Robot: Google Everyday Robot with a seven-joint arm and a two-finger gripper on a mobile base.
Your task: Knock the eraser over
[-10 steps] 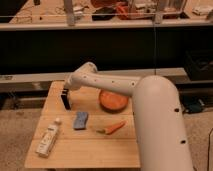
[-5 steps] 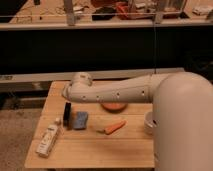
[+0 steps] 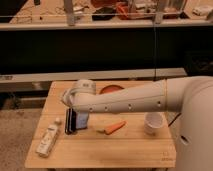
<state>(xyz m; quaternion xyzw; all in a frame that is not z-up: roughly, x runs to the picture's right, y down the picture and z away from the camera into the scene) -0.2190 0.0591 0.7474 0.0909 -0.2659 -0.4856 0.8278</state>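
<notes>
My arm reaches in from the right across the wooden table. Its white wrist hangs over the table's left part. My gripper shows as a dark, narrow, upright shape below the wrist. It is high over the table and shows right against the left edge of the flat blue pad. I cannot tell the black eraser apart from this dark shape; it is either hidden by it or merged with it.
A white tube-shaped bottle lies at the front left. A carrot lies in the middle. A white cup stands at the right. An orange bowl sits at the back, partly behind the arm. A dark shelf unit stands behind the table.
The gripper has risen higher above the table and now shows beside the blue pad. The arm has shifted over the table. Bottle, carrot and pad have not moved.
</notes>
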